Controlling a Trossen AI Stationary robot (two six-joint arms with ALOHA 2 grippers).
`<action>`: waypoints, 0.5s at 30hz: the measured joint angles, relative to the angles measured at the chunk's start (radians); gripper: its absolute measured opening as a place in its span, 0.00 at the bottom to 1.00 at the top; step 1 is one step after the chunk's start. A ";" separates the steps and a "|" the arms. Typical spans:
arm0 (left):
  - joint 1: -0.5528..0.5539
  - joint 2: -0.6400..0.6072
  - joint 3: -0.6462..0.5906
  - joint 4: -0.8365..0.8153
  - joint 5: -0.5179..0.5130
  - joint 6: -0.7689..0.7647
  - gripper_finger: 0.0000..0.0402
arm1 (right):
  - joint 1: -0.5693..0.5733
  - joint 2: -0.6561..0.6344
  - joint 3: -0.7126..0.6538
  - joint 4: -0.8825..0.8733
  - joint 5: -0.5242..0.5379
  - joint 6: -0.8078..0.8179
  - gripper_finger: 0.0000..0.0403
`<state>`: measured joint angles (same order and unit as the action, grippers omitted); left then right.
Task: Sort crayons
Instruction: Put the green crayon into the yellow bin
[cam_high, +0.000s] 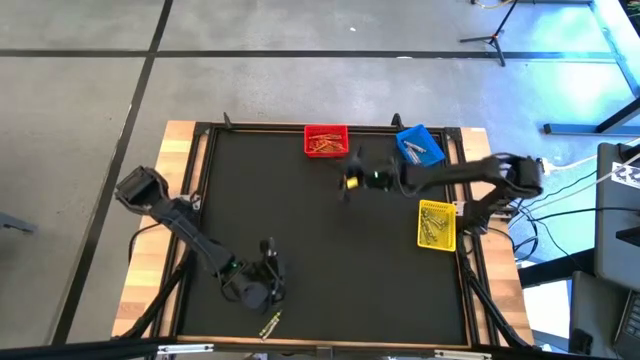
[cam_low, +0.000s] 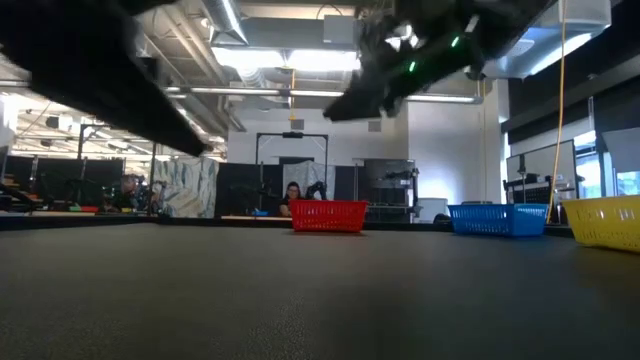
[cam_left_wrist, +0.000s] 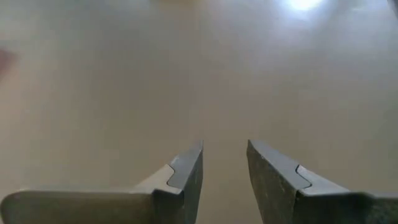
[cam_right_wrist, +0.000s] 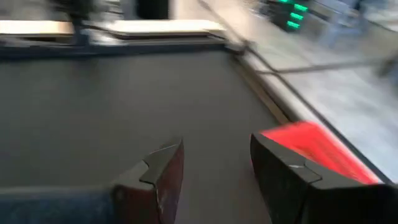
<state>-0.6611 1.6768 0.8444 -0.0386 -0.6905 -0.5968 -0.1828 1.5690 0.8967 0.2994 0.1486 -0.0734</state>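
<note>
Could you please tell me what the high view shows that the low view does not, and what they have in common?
Only the high view shows a few crayons lying at the table's near edge, and crayons inside the bins. Only the low view shows the room behind, with a person past the red bin. Both show the red, blue and yellow bin, the left gripper and the right gripper raised near the red bin.

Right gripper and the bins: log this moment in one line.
right gripper: open, empty, above mat beside red bin | left gripper: open, low near front edge | loose crayons: front edge
</note>
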 joint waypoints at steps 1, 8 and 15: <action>-0.017 0.000 0.000 -0.004 0.008 -0.026 0.29 | 0.040 -0.015 0.000 -0.016 -0.002 0.000 0.45; -0.102 0.006 0.000 -0.096 0.007 -0.242 0.29 | 0.326 -0.015 0.000 -0.016 -0.007 0.000 0.45; -0.182 0.078 0.001 -0.054 0.135 -0.437 0.29 | 0.540 0.065 0.000 0.073 -0.017 0.014 0.45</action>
<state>-0.8436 1.7543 0.8452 -0.0930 -0.5556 -1.0337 0.3571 1.6342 0.8963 0.3720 0.1315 -0.0593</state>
